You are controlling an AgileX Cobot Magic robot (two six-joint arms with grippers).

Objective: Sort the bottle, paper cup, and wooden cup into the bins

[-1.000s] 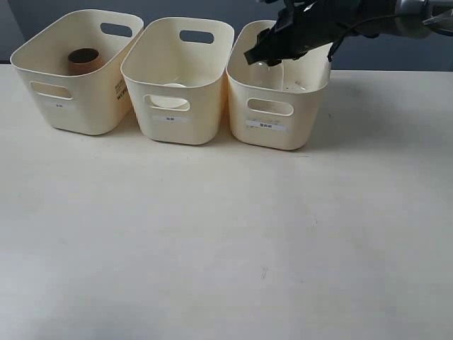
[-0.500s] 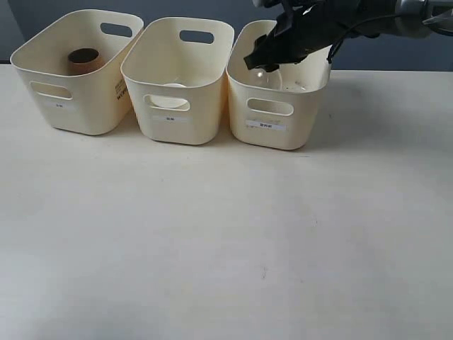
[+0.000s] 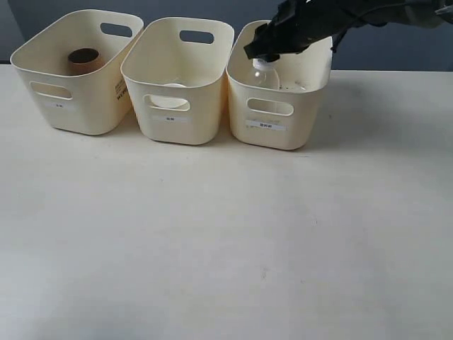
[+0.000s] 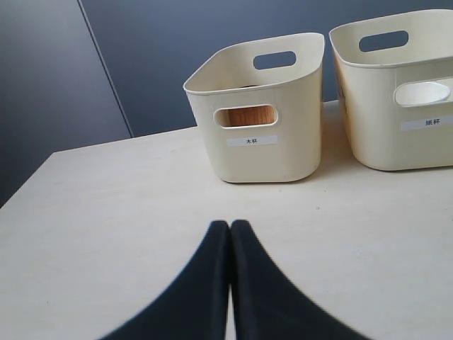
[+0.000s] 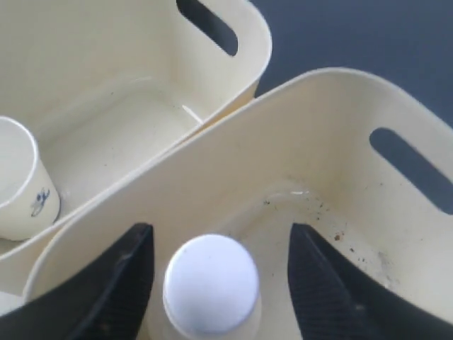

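Item 1, the bins (image 3: pixel 272 106): three alike cream-yellow tubs in a row on the pale surface (image 3: pixel 212 241). I judge them stiff, light plastic, best taken by the oval cut-out handles. My landmark is the middle bin (image 3: pixel 177 81).

Item 2, my right tool (image 3: pixel 265 51): over the bin just right of the middle bin. Its fingers (image 5: pixel 117 287) are spread, one on each side of the bottle's cap with a gap showing on both sides, so I read it as released.

Item 3, my left tool (image 4: pixel 230 234): well above the surface, facing the bin left of the middle bin, fingers pressed together on nothing.

Item 4, the bottle (image 3: pixel 262 71): upright inside the bin right of the middle bin. Clear, thin-walled, probably light, smooth and slippery; I would take it at the white cap (image 5: pixel 210 283) or the neck below it.

Item 5, the wooden cup (image 3: pixel 83 60): in the bin left of the middle bin. Rigid, grippy by its rim.

Item 6, the paper cup (image 5: pixel 18 180): inside the middle bin. Light and crushable; gentle hold only.
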